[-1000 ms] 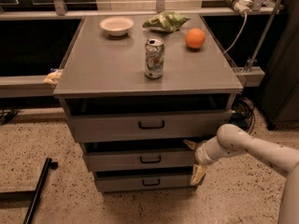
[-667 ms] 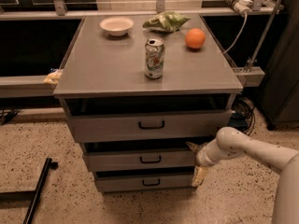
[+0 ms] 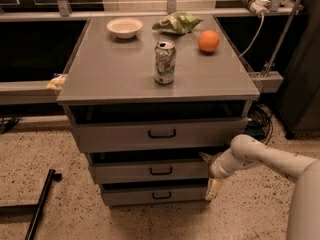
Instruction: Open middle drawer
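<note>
Fingers (image 3: 214,188) spread, the gripper (image 3: 210,175) sits at the middle drawer's (image 3: 120,172) right end, away from its handle (image 3: 161,170), so pulling may slip or skew it

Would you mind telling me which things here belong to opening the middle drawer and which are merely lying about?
For the job: middle drawer; gripper at its right end.
Lying about: can, bowl, orange, green bag, all on the cabinet top.

white arm (image 3: 272,158) low on the right, gripper (image 3: 211,174) at its left end, angled downward
</note>
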`<state>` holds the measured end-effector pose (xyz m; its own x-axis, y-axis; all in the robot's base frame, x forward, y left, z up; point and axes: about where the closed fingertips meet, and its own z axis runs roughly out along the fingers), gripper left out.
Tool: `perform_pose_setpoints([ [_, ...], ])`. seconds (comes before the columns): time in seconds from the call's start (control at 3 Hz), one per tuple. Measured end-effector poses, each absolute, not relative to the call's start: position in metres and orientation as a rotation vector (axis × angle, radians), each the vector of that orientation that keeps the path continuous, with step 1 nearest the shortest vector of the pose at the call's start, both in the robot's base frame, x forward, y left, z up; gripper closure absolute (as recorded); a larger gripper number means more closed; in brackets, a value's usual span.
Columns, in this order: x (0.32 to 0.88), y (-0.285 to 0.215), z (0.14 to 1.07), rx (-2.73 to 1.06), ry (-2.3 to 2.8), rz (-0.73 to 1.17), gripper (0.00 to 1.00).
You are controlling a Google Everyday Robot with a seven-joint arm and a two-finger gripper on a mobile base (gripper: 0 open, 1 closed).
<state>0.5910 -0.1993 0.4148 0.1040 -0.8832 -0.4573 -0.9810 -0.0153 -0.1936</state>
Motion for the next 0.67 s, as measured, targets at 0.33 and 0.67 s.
perform_pose_setpoints([
  [0.33,0.5854,-0.2044,0.4073,-1.938,1.872,0.358,0.00],
  [0.67,0.5803,-0.2083,0.4067,-1.938,1.909,0.403,0.00],
])
